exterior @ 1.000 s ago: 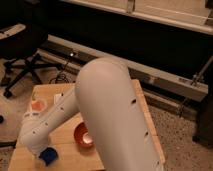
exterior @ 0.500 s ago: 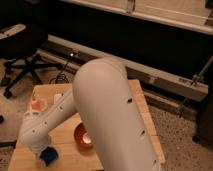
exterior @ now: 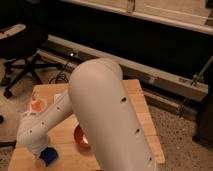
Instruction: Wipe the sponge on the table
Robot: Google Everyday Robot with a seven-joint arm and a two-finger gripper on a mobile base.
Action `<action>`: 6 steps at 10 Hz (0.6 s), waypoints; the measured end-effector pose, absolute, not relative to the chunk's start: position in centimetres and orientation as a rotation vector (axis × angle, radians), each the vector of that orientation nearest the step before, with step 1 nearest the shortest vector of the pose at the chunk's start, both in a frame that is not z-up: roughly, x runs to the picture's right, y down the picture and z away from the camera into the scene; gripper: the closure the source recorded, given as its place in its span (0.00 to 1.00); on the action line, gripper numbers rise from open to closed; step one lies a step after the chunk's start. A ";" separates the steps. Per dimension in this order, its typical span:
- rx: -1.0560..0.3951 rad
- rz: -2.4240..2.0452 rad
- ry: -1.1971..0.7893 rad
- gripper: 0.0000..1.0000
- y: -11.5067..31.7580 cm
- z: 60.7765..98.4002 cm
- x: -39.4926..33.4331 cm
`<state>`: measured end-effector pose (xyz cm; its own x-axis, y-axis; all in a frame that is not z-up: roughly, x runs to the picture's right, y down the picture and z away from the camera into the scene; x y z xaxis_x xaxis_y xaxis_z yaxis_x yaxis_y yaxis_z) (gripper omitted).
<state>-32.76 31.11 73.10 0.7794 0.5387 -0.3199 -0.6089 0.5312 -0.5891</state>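
Only the arm's elbow has visibly shifted since the earlier frames: your tool (exterior: 40, 153) still sits low over the surface's (exterior: 144, 117) near corner, at the blue sponge (exterior: 49, 156), which lies flat there. The wrist hides its tip, so you cannot tell whether it is apart or clamped, though it seems to touch the sponge. A red bowl (exterior: 80, 138) sits nearby.

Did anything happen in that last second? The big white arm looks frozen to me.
The arm's elbow has moved slightly to the left. The gripper is still down at the blue sponge, on the table at the lower left of the camera view. The red bowl sits close by where it was, and the arm's pose has changed slightly.
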 end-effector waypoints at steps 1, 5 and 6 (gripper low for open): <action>-0.741 0.682 0.103 0.35 31.1 73.1 -32.9; -0.729 0.670 0.127 0.35 31.5 73.5 -32.9; -0.727 0.668 0.132 0.35 31.6 73.5 -32.9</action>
<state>-32.92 31.64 73.52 0.7870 0.5185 -0.3344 -0.6067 0.5520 -0.5720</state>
